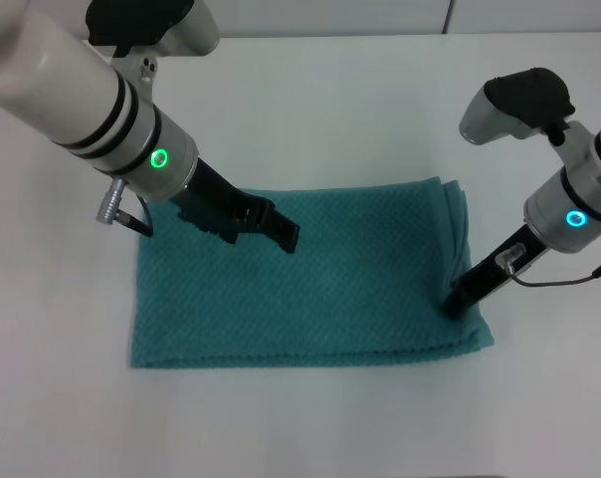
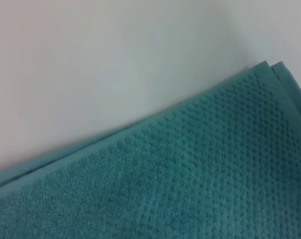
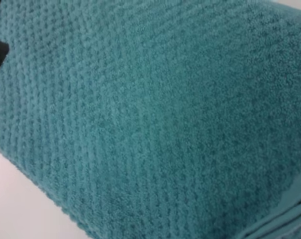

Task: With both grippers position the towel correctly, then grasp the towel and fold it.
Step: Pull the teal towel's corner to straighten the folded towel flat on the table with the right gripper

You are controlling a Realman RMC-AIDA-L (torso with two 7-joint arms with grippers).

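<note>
At the middle of the white table [image 1: 360, 110] lies the towel [image 1: 330, 284], flat and already layered. The right gripper [image 1: 453, 302] presses at its right edge, likely pinning or pinching it; the left gripper [image 1: 281, 234] hovers over its left-centre part. The left gripper is open, the right nearly closed. Nothing obstructs

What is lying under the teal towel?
Only the white table shows around the towel. Stacked edges show along its right side. Both the left gripper and right gripper are above it.
</note>
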